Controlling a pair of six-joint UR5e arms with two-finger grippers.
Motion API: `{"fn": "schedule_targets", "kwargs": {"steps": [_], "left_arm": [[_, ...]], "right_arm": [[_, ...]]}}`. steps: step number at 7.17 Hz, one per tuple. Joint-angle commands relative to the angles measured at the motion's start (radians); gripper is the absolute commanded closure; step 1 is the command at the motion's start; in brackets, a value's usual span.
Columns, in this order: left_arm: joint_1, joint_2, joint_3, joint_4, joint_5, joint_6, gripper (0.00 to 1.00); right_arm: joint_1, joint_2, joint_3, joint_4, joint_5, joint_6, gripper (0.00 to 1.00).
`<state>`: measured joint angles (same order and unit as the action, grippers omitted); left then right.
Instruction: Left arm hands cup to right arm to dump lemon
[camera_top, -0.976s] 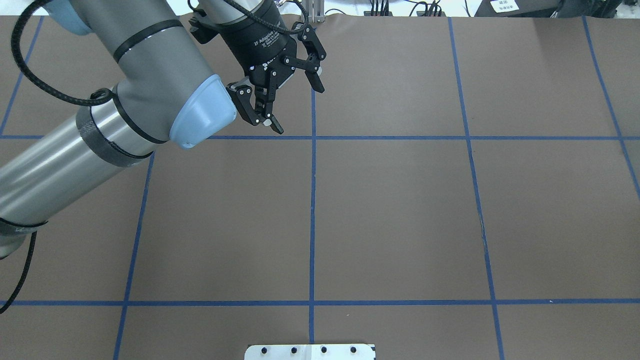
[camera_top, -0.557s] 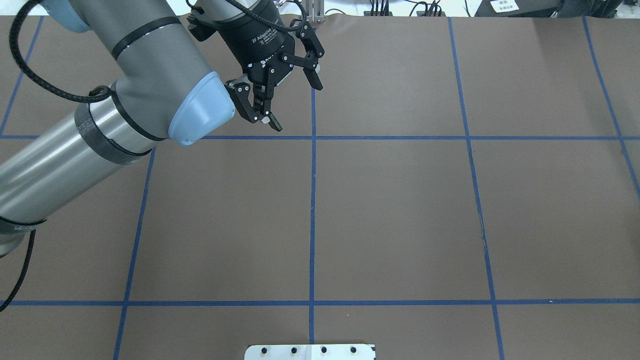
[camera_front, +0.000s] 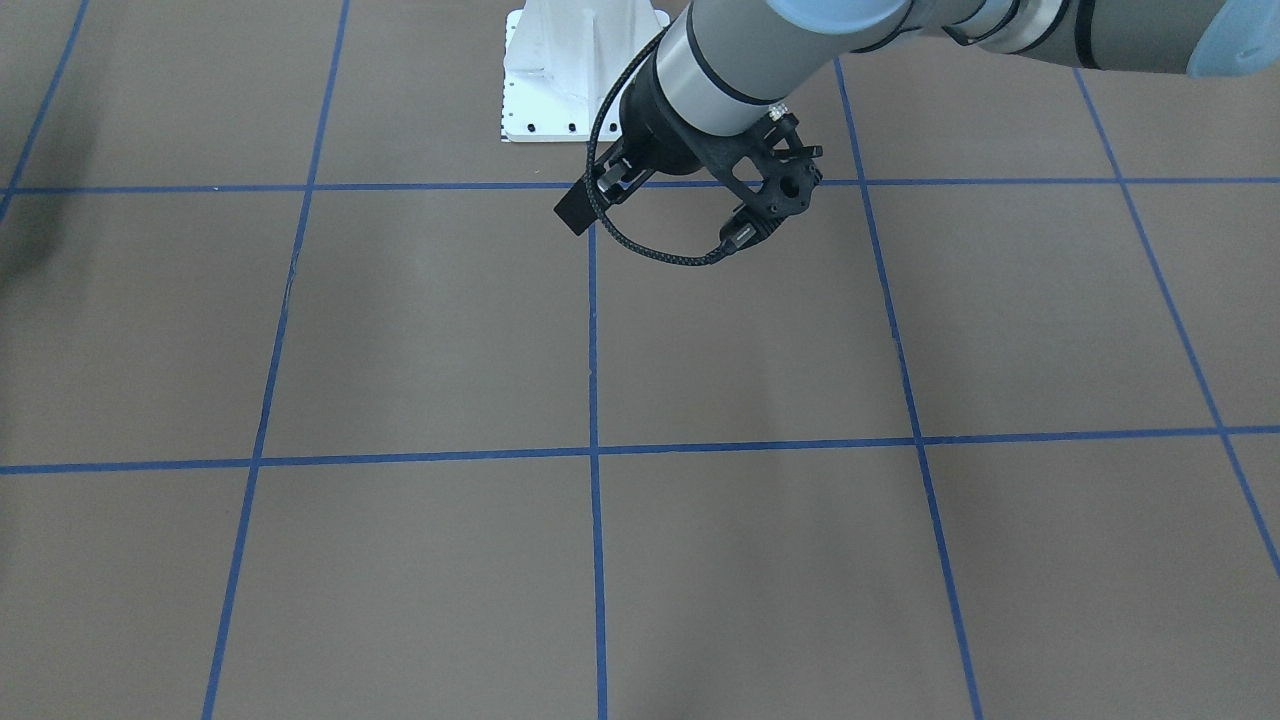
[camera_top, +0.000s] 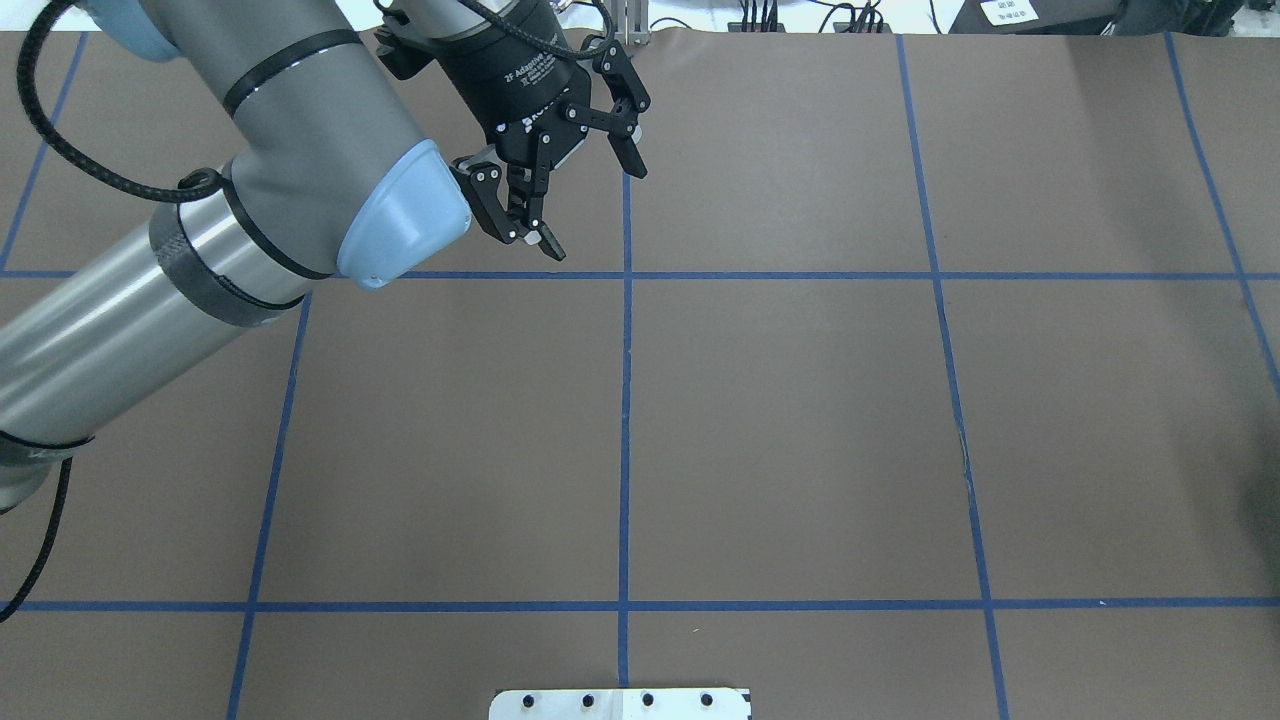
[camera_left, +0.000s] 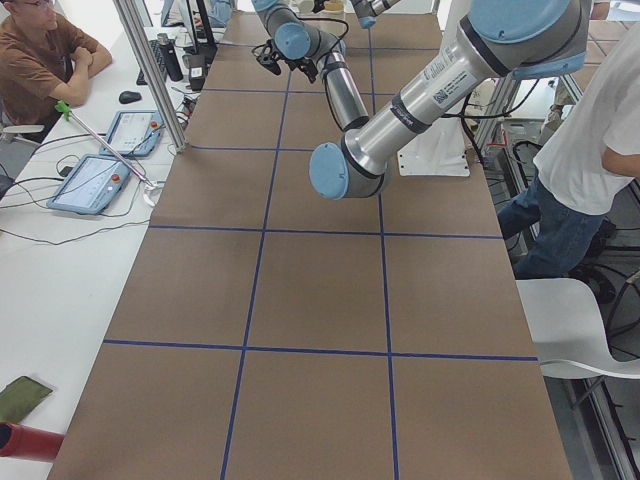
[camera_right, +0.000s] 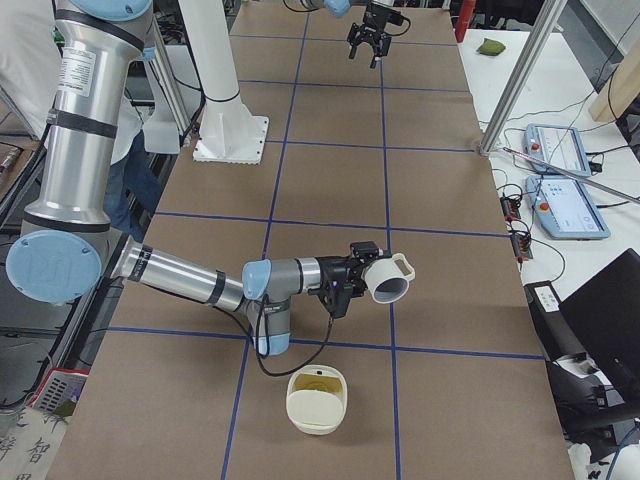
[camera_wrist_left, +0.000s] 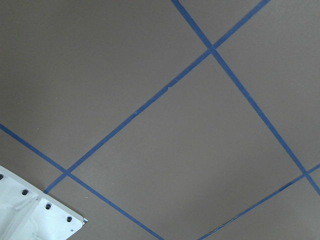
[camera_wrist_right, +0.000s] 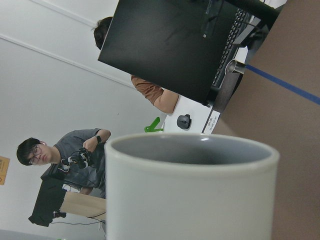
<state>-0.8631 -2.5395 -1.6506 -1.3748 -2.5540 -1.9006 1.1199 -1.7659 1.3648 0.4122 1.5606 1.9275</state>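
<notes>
We see the left hand (camera_top: 595, 210) in the overhead view's upper left. Its fingers (camera_top: 510, 215) are spread wide and hold nothing above the brown surface (camera_top: 800, 420). The right-side view shows the right hand (camera_right: 362, 272), at centre frame. The cup (camera_right: 390, 287) is tipped on its side at that hand's tip, gripped in its fingers. Lower in that frame a cream bowl (camera_right: 316, 420) holds a small yellowish ring, seemingly the lemon (camera_right: 317, 383). In the right wrist view the cup's rim fills the lower half, with people behind.
</notes>
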Motion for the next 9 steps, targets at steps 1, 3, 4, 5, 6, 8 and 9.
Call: {"fn": "schedule_targets", "kwargs": {"steps": [1, 3, 4, 5, 6, 8, 9], "left_arm": [[-0.001, -0.001, 0.002, -0.001, 0.0, 0.002, 0.0], [-0.004, -0.005, 0.006, -0.001, 0.0, 0.002, 0.0], [-0.007, -0.01, 0.017, -0.001, 0.0, 0.003, 0.0], [-0.014, -0.01, 0.021, -0.001, 0.0, 0.008, 0.0], [-0.019, -0.01, 0.028, -0.001, 0.0, 0.009, 0.0], [-0.019, -0.013, 0.041, -0.003, 0.0, 0.011, 0.0], [-0.019, -0.016, 0.045, -0.003, 0.0, 0.011, 0.0]], "right_arm": [[-0.082, 0.054, 0.049, -0.108, -0.01, -0.099, 1.0], [-0.278, 0.141, 0.274, -0.487, -0.244, -0.261, 1.0], [-0.455, 0.233, 0.343, -0.639, -0.493, -0.304, 1.0], [-0.592, 0.367, 0.344, -0.768, -0.689, -0.35, 1.0], [-0.651, 0.44, 0.347, -0.8, -0.717, -0.449, 1.0], [-0.736, 0.549, 0.346, -0.802, -0.752, -0.469, 1.0], [-0.759, 0.581, 0.324, -0.826, -0.745, -0.475, 1.0]]}}
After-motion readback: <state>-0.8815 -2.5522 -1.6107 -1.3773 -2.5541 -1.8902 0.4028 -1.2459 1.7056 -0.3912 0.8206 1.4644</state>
